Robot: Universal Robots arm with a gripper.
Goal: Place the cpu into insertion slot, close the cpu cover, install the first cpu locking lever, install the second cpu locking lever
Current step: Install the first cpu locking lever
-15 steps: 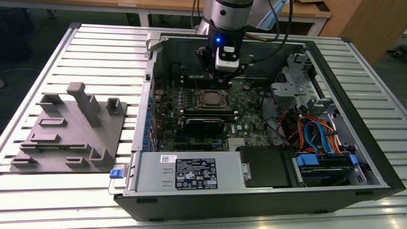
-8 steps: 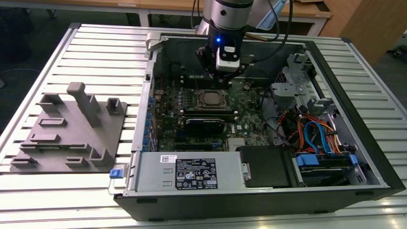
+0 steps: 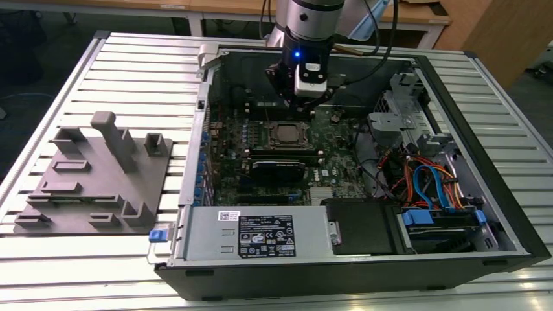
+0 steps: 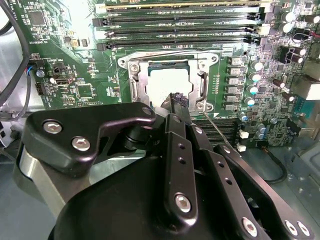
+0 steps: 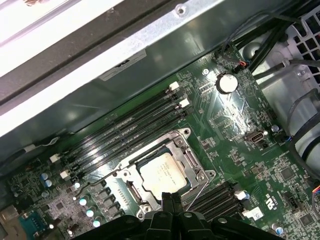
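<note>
1. Cpu [image 3: 283, 134] sits in insertion slot [image 5: 181, 135], centre of exterior view; cpu cover [image 5: 126, 183] lies flat around it.
2. Gripper [image 5: 170, 196] pinched closed, nothing held, tips at cover's edge.

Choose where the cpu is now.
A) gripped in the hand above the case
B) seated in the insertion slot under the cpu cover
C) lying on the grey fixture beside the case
B: in the first wrist view the cpu shows silver through the window of the cpu cover.
</note>
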